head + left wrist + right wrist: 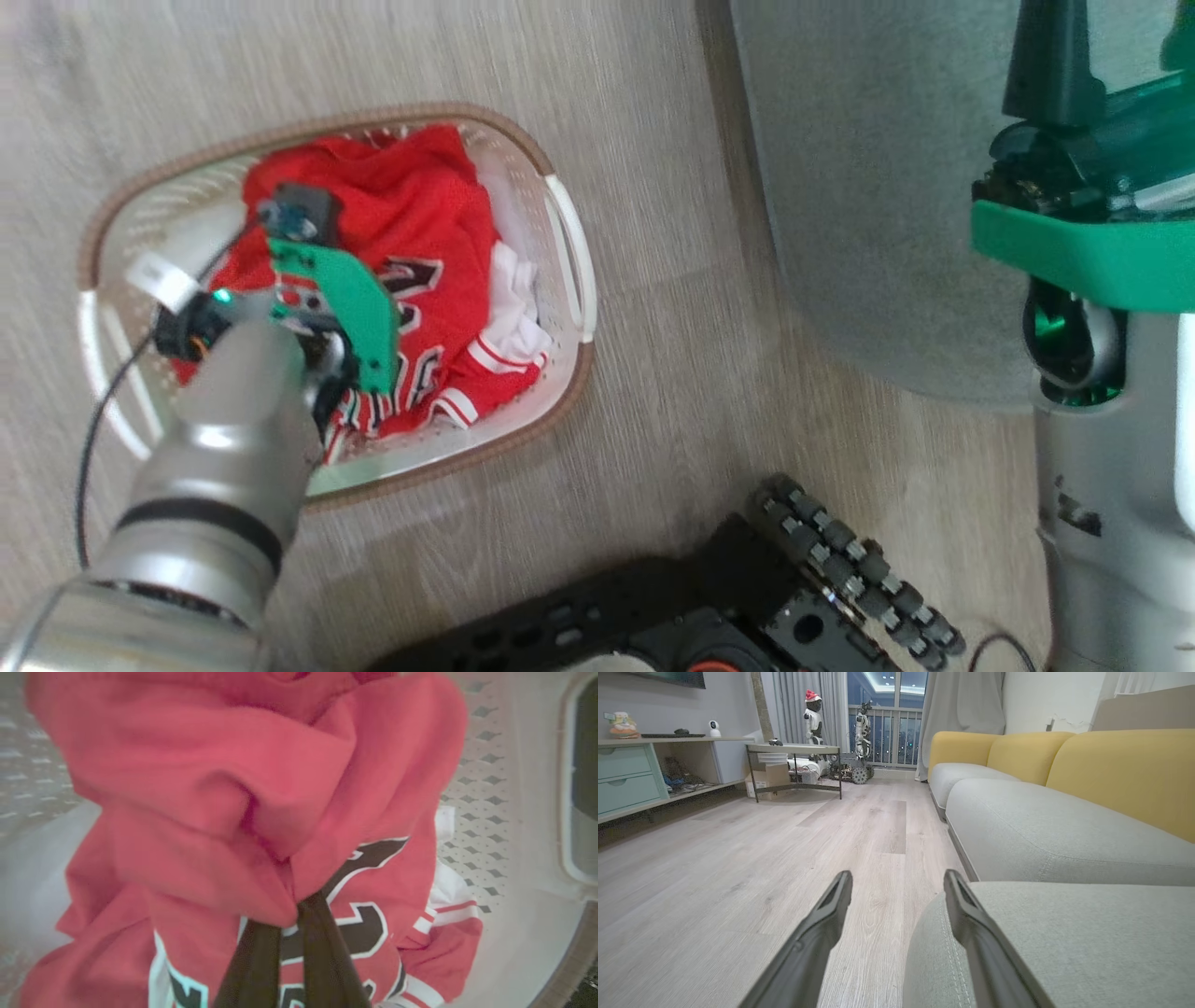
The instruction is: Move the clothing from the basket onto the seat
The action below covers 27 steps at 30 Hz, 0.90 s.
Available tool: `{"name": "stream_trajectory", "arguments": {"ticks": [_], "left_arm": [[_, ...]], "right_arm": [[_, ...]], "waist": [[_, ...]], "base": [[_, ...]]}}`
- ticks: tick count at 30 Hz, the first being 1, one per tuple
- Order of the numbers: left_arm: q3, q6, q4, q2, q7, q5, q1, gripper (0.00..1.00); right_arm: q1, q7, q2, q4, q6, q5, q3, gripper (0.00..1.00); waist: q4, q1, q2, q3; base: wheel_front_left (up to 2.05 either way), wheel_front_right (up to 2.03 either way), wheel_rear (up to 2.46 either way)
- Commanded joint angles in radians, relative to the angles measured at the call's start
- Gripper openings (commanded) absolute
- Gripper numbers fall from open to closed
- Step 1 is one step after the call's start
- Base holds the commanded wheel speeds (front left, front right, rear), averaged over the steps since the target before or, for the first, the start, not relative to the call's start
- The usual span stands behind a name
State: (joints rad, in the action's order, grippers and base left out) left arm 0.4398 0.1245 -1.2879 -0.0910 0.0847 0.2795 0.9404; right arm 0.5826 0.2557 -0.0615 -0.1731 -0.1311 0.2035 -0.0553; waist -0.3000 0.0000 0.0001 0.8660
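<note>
One small rectangular cream perforated plastic basket (pixel 168 210), with a brown woven-look rim and two white side handles (pixel 571 252), is stood on the pale wood-plank floor (pixel 653 392). It is set apart from, and to the left of, the large grey-green fabric seat (pixel 859 187). The red mesh clothing (pixel 411 215) is heaped in the basket, with black numerals and white-striped trim showing. The number of garments in the heap cannot be told. White fabric (pixel 512 280) is seen beneath it at the right.

The left gripper (pixel 295 907) is seen inside the basket, its two dark fingers (pixel 327 961) pressed together and clamped on a fold of the clothing. The right gripper (pixel 897 877) is held with its two fingers spread wide apart, at the near rounded edge of the seat. Three yellow back cushions (pixel 1120 774) are counted along the sofa.
</note>
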Motion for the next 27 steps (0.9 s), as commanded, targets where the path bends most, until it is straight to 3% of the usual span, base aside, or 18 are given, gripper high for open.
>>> {"name": "stream_trajectory", "arguments": {"ticks": [1, 7, 16, 27], "left_arm": [[0.0, 0.005, 0.019, -0.003, -0.015, 0.014, -0.058, 0.0], [0.13, 0.006, 0.127, 0.023, -0.077, 0.093, -0.151, 0.0], [0.284, 0.006, 0.282, -0.01, -0.189, 0.236, -0.249, 0.0], [0.368, 0.006, 0.43, -0.053, -0.274, 0.357, -0.311, 0.0]], "right_arm": [[-0.039, 0.006, 0.011, -0.027, 0.0, 0.0, -0.004, 1.0], [-0.092, 0.006, 0.006, -0.002, 0.0, -0.01, 0.01, 1.0], [-0.181, 0.006, -0.029, 0.032, 0.0, -0.008, 0.026, 1.0], [-0.307, 0.006, -0.054, 0.061, 0.0, 0.027, 0.042, 1.0]], "waist": [[0.014, 0.0, -0.0001, -0.048], [0.056, 0.0, -0.0001, -0.18], [0.126, 0.0, -0.0001, -0.365], [0.202, 0.0, -0.0001, -0.555]], "base": [[0.0, 0.0, 0.0], [0.0, 0.0, 0.0], [0.0, 0.0, 0.0], [0.0, 0.0, 0.0]]}}
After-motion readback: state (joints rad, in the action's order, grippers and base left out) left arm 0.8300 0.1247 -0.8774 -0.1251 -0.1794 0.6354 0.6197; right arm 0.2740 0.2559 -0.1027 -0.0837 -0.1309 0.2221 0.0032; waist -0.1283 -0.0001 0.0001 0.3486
